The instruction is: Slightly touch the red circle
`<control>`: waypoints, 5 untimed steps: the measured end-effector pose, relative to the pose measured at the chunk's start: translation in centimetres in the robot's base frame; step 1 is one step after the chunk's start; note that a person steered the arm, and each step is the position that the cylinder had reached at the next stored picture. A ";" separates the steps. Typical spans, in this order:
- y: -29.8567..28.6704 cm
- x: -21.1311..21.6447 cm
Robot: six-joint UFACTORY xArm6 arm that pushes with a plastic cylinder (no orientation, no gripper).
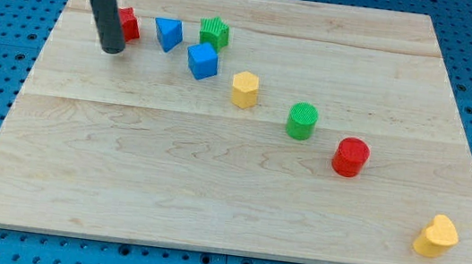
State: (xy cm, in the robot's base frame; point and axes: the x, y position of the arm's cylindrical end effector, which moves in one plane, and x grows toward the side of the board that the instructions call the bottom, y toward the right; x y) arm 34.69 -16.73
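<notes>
1. Camera view: my tip (112, 49) rests on the wooden board (210, 192) in the upper left of the frame, just below-left of a red block (127, 24) that my rod partly hides. I have no jaws; the rod holds nothing.
2. The red circle (351, 156) sits at right of centre, well apart from my tip.
3. Between them run a blue block (169, 33), green star (215, 32), blue cube (201, 60), yellow hexagon (244, 89) and green circle (302, 120); a yellow heart (436, 236) lies lower right.
</notes>
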 end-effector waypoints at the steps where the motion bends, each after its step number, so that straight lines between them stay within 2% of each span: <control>1: -1.5 -2.2; 2: -2.5 -5.5; 3: -1.8 -6.0; 4: 2.6 3.6; 5: 14.2 12.7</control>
